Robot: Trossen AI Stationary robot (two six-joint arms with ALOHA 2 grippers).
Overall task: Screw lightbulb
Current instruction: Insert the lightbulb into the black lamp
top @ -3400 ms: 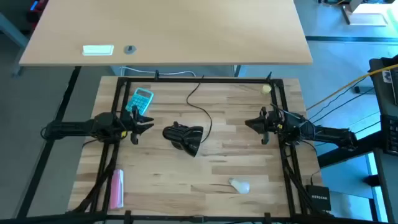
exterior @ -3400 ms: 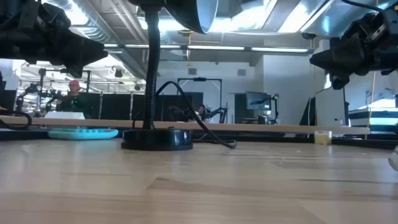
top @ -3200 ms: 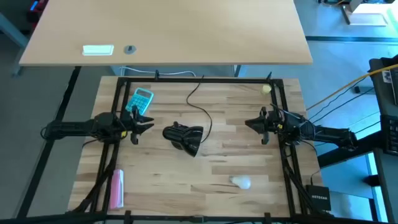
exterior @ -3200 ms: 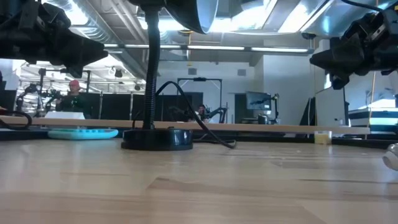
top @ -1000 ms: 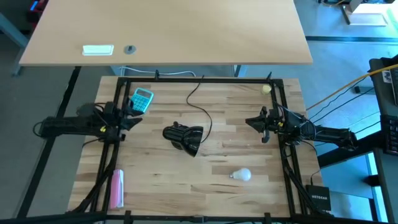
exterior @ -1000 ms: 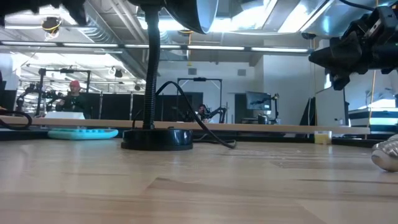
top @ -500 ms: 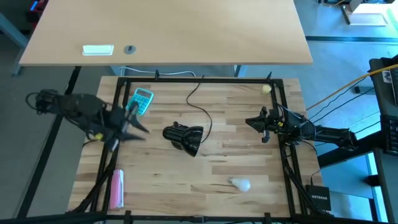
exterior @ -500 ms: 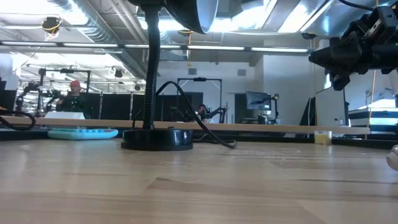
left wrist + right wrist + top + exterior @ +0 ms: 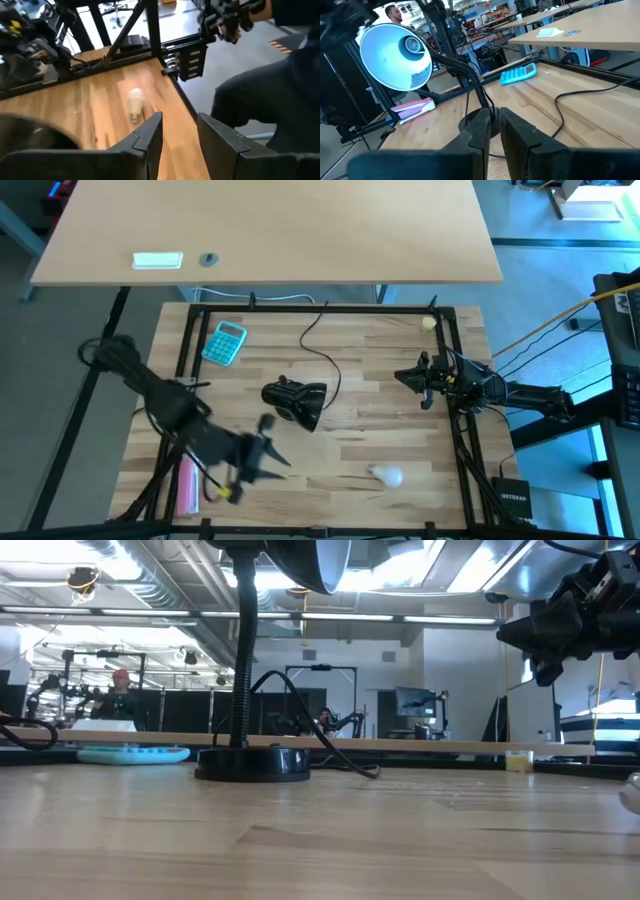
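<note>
At the near edge of the table (image 9: pixel 330 450) the lightbulb (image 9: pixel 387 475) is seen lying on its side, untouched, well apart from both arms. The left pincer (image 9: pixel 268 463) is found just to the bulb's left over the near part of the table, its fingers (image 9: pixel 149 136) drawn nearly together with only a narrow gap and nothing held. Nearer the middle, the black lamp (image 9: pixel 296 401) is stood with its shade empty and its cord trailing toward the far edge. The right pincer (image 9: pixel 413 381) is parked at the right side, closed and empty. The step in hand is judged to be the reach for the bulb; a wider opening of the left fingers is called for before it can be grasped.
</note>
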